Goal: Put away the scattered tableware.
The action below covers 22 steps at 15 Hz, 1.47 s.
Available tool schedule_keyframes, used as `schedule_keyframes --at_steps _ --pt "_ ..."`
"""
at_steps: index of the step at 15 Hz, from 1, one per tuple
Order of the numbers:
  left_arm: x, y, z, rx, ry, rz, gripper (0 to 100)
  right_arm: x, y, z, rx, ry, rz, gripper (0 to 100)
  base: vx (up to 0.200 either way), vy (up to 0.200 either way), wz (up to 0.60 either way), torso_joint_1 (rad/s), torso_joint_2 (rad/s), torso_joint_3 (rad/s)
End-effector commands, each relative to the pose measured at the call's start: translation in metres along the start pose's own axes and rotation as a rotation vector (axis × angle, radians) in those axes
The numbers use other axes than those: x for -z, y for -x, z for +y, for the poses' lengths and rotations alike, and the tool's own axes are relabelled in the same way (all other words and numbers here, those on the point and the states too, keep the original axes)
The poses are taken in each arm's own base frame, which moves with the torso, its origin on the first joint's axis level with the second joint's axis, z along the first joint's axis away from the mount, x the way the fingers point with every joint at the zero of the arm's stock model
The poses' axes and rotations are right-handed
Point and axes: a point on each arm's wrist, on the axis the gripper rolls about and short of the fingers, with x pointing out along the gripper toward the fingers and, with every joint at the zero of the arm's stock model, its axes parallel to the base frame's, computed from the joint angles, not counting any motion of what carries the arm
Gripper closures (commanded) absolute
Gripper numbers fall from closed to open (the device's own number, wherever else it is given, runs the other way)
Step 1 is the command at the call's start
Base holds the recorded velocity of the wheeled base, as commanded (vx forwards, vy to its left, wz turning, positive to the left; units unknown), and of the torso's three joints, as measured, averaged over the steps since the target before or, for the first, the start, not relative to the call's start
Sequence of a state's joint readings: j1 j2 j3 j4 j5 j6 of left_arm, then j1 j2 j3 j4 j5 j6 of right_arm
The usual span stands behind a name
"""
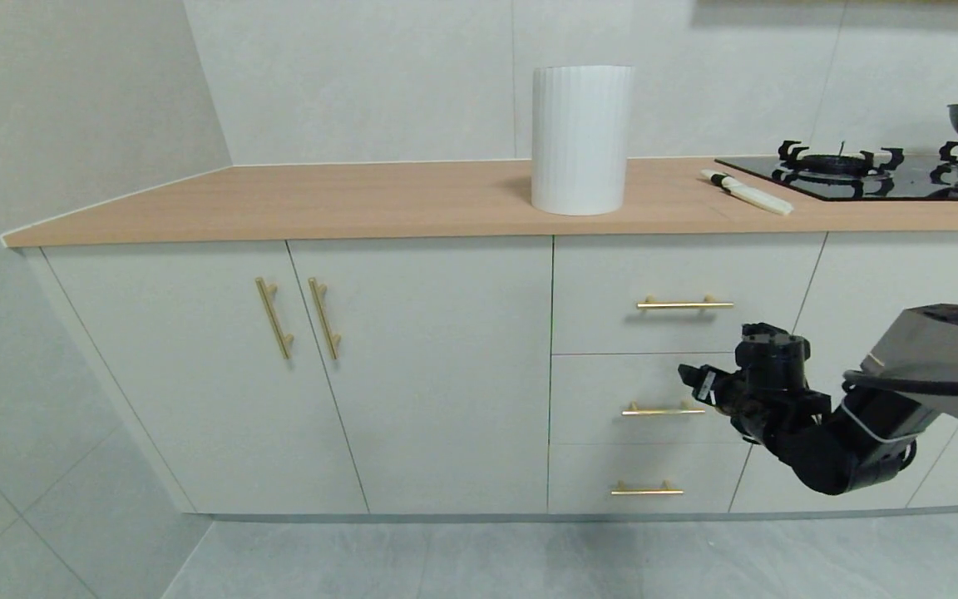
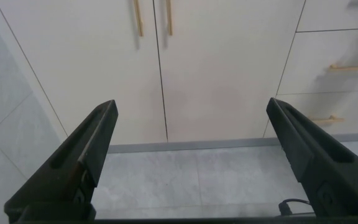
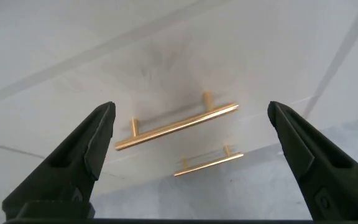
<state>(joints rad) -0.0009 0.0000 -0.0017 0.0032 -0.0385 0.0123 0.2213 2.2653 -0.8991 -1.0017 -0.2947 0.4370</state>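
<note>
Though spread wide and released, gripping nothing at far left: left jaws, low before the cupboard doors and floor, likely idle and out of the way. On the desk, upright near the wall, a white ribbed canister. Lower and rightward, right jaws likewise released, levelled at the middle drawer handle, on the move, with the drawer shut. Further right, loose on the desk beside the gas hob: a pale utensil (chopsticks, by the look), not yet put away.
</note>
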Motion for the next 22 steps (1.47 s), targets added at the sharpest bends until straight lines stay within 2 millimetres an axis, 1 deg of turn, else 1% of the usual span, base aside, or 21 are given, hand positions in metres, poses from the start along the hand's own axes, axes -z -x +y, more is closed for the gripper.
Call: schedule_keyframes --at_steps 1,2,3,4,5,6,7,9,10,11,12,13,14,16,18,20,22 --pt "0.0 0.0 0.0 0.001 0.0 0.0 0 -0.051 0.07 0.002 -0.052 0.0 -0.099 0 0.0 0.0 0.0 0.0 0.0 0.0" --pt "0.0 0.0 0.0 -0.001 0.0 0.0 0 -0.059 0.092 -0.001 -0.058 0.023 -0.122 0 0.0 0.0 0.0 0.0 0.0 0.0" --pt "0.0 0.0 0.0 -0.001 0.0 0.0 0 -0.067 0.123 -0.008 -0.046 0.069 -0.155 0 0.0 0.0 0.0 0.0 0.0 0.0" --pt "0.0 0.0 0.0 -0.001 0.0 0.0 0 -0.071 0.138 -0.012 -0.043 0.086 -0.173 0 0.0 0.0 0.0 0.0 0.0 0.0" --pt "0.0 0.0 0.0 -0.001 0.0 0.0 0 -0.081 0.183 -0.016 -0.078 0.088 -0.245 0 0.0 0.0 0.0 0.0 0.0 0.0" --pt "0.0 0.0 0.0 -0.001 0.0 -0.001 0 -0.089 0.223 -0.021 -0.127 0.081 -0.313 0 0.0 0.0 0.0 0.0 0.0 0.0" --pt "0.0 0.0 0.0 -0.001 0.0 0.0 0 -0.093 0.254 -0.03 -0.138 0.11 -0.377 0 0.0 0.0 0.0 0.0 0.0 0.0" --pt "0.0 0.0 0.0 0.001 0.0 0.0 0 -0.097 0.315 -0.056 -0.064 0.191 -0.518 0 0.0 0.0 0.0 0.0 0.0 0.0" --pt "0.0 0.0 0.0 0.001 0.0 0.0 0 -0.097 0.343 -0.068 -0.052 0.195 -0.567 0 0.0 0.0 0.0 0.0 0.0 0.0" --pt "0.0 0.0 0.0 0.001 0.0 0.0 0 -0.091 0.365 -0.08 -0.027 0.223 -0.578 0 0.0 0.0 0.0 0.0 0.0 0.0" --pt "0.0 0.0 0.0 0.001 0.0 0.0 0 -0.087 0.377 -0.088 0.015 0.252 -0.58 0 0.0 0.0 0.0 0.0 0.0 0.0" --pt "0.0 0.0 0.0 -0.001 0.0 0.0 0 -0.079 0.398 -0.101 0.1 0.284 -0.597 0 0.0 0.0 0.0 0.0 0.0 0.0" --pt "0.0 0.0 0.0 0.001 0.0 0.0 0 -0.07 0.423 -0.111 0.137 0.287 -0.62 0 0.0 0.0 0.0 0.0 0.0 0.0" --pt "0.0 0.0 0.0 0.001 0.0 0.0 0 -0.053 0.445 -0.122 0.148 0.286 -0.635 0 0.0 0.0 0.0 0.0 0.0 0.0" --pt "0.0 0.0 0.0 -0.001 0.0 0.0 0 -0.033 0.459 -0.131 0.193 0.328 -0.659 0 0.0 0.0 0.0 0.0 0.0 0.0" --pt "0.0 0.0 0.0 -0.001 0.0 0.0 0 -0.017 0.468 -0.134 0.247 0.322 -0.696 0 0.0 0.0 0.0 0.0 0.0 0.0" --pt "0.0 0.0 0.0 0.001 0.0 0.0 0 -0.012 0.466 -0.135 0.235 0.326 -0.682 0 0.0 0.0 0.0 0.0 0.0 0.0"
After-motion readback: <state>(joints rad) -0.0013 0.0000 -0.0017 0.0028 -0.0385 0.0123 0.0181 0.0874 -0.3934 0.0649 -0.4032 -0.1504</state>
